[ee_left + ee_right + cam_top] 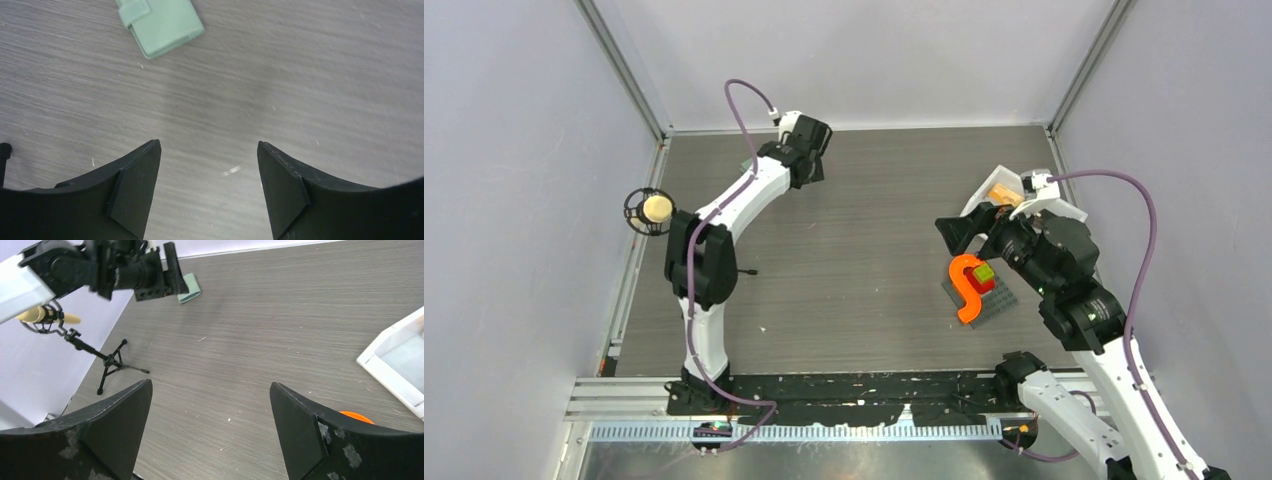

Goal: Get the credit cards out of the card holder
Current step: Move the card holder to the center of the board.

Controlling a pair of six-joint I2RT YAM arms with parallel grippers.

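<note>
A robotics lab cell: plain white wall panels [524,150] in aluminium framing [624,65] enclose a grey table [874,180], with a tripod microphone [656,208] at centre left.

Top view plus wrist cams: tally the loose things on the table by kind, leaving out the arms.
Card holder: 1
White tray: 1
Grey plate: 1
Orange S-shape: 1
Green block: 1
Red block: 1
Microphone on tripod: 1
Tan item in the tray, kind unclear: 1
Total: 8
</note>
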